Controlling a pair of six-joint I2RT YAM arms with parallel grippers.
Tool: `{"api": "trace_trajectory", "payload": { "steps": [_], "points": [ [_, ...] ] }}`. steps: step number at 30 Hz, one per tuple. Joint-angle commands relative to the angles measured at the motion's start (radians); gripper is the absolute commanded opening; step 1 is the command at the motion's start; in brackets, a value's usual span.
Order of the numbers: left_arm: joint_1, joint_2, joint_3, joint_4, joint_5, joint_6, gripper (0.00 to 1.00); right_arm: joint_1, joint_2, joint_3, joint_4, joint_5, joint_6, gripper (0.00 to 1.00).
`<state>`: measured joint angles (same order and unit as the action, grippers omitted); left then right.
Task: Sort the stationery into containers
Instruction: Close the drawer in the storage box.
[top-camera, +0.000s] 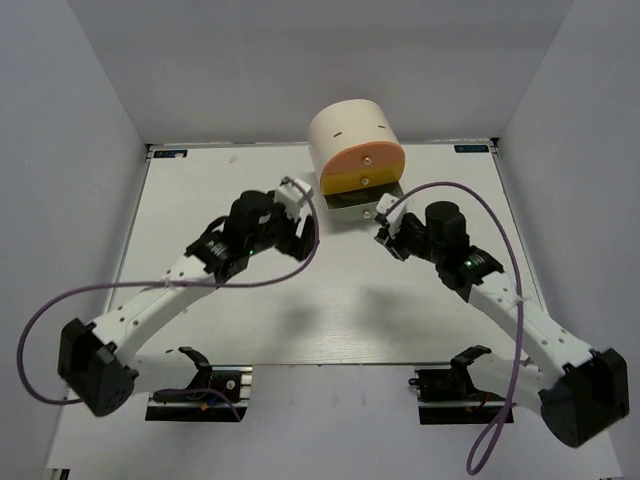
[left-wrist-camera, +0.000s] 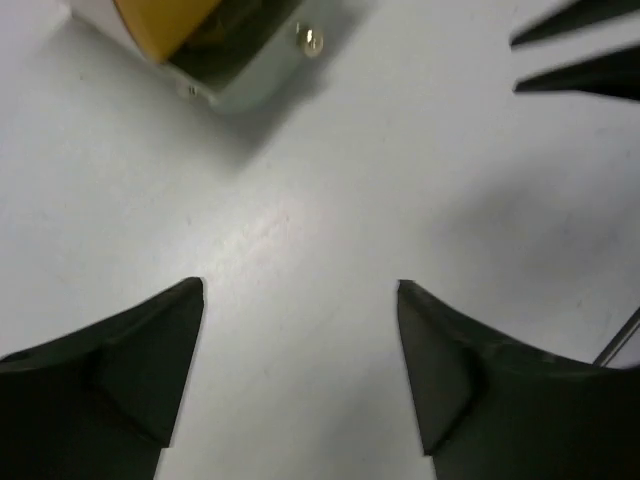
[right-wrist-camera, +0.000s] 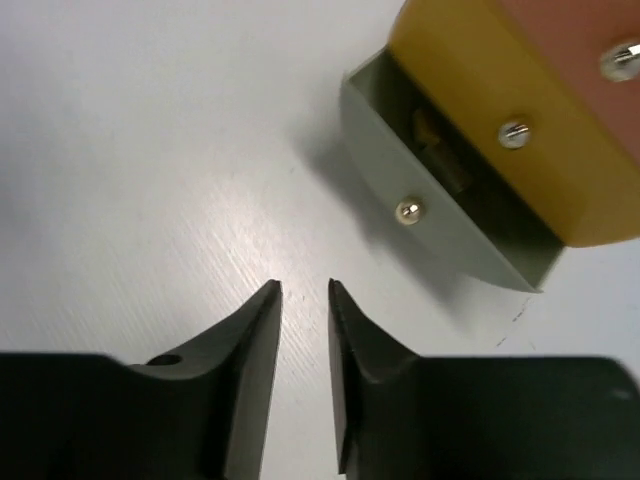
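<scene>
One organiser (top-camera: 355, 135), a cream half-cylinder, stands on the table with its flat face toward the arms.

Three drawers, stacked in its face:
- Top drawer (top-camera: 363, 160), salmon-orange, closed, small metal knob.
- Middle drawer (top-camera: 360, 181), yellow, closed, small metal knob.
- Bottom drawer (right-wrist-camera: 440, 235), grey-green, pulled out from under the yellow one; knob (right-wrist-camera: 407, 210) on its curved front wall.

One small tan-orange item (right-wrist-camera: 435, 135) lies inside the open bottom drawer, mostly in shadow beneath the yellow drawer. What kind of item it is cannot be told.

Two grippers, both well above the table in front of the organiser:
- Right gripper (right-wrist-camera: 303, 286), just in front of the open bottom drawer and slightly to the organiser's right, pointing at it. Its fingers are drawn nearly together with a narrow slit between the tips, and nothing is in the slit.
- Left gripper (left-wrist-camera: 300, 288), near the organiser's front left corner. Its fingers are spread wide apart over bare table, holding nothing. The corner of the open drawer shows at the top of its wrist view.

One table (top-camera: 300, 300), white, carries the organiser.

Two purple cables (top-camera: 60, 300), one looping along each arm in front of the organiser.
</scene>
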<state>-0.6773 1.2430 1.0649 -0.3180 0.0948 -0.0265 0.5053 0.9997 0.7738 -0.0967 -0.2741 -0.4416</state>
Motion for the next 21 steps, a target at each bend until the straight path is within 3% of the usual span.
{"api": "trace_trajectory", "payload": {
  "steps": [1,5,6,9,16,21],
  "points": [
    [-0.001,-0.152,-0.158,-0.075,-0.035,-0.017,0.91,-0.001,0.167,0.080,-0.037,-0.057,-0.315,0.34],
    [-0.001,-0.279,-0.255,-0.052,-0.092,-0.016,0.99,-0.002,0.344,0.234,-0.126,-0.037,-0.482,0.33],
    [-0.001,-0.296,-0.255,-0.062,-0.074,-0.016,0.99,-0.004,0.399,0.249,-0.136,-0.037,-0.506,0.21],
    [-0.001,-0.353,-0.286,-0.062,-0.084,-0.027,0.99,-0.004,0.519,0.317,-0.121,0.024,-0.586,0.01],
    [-0.001,-0.402,-0.295,-0.062,-0.084,-0.027,0.99,-0.020,0.726,0.430,-0.086,0.108,-0.649,0.00],
    [-0.001,-0.412,-0.295,-0.062,-0.075,-0.027,0.99,-0.022,0.760,0.440,-0.046,0.104,-0.657,0.00]
  ]
}}
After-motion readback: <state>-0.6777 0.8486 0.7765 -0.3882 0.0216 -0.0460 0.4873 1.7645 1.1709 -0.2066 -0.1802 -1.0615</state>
